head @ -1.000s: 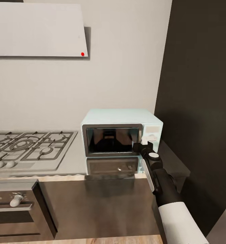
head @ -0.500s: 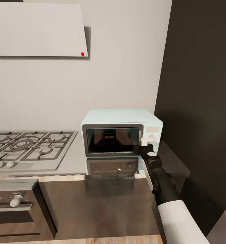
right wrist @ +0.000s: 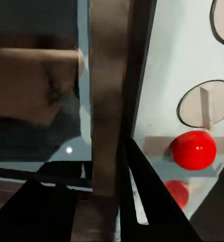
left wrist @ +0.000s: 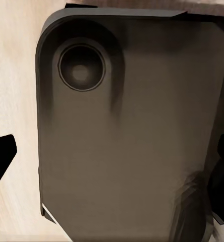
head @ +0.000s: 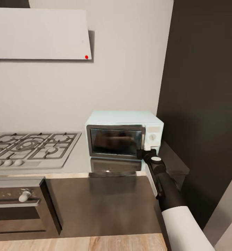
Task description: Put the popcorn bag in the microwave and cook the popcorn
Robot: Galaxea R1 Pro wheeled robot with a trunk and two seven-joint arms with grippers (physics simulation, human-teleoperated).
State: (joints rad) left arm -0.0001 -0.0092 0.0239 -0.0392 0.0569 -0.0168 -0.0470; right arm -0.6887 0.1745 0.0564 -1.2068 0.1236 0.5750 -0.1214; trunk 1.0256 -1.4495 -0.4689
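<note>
The pale mint-blue microwave (head: 124, 120) stands on the grey countertop (head: 77, 162) against the wall, its dark glass door (head: 116, 141) slightly ajar. My right gripper (head: 144, 152) is at the door's lower right corner, below the knobs. In the right wrist view its dark fingers (right wrist: 152, 201) stand apart on either side of the door's grey frame (right wrist: 109, 91), so the gripper (right wrist: 92, 176) is open. A red indicator light (right wrist: 192, 150) glows under a knob (right wrist: 205, 103). A tan-brown wrinkled shape (right wrist: 31, 85) behind the glass looks like the popcorn bag; the popcorn is hidden. My left gripper (left wrist: 112, 161) is open and holds nothing.
A gas hob (head: 29, 148) takes up the counter's left part. A built-in dark oven (head: 18, 209) sits below it. A tall dark cabinet wall (head: 206, 104) rises right of the microwave. A pale hood (head: 39, 33) hangs above. The left wrist view looks down on my dark base (left wrist: 132, 131).
The whole head view has shifted, so the camera moved and the microwave looks a little smaller. My right gripper stays at the door's lower right corner.
</note>
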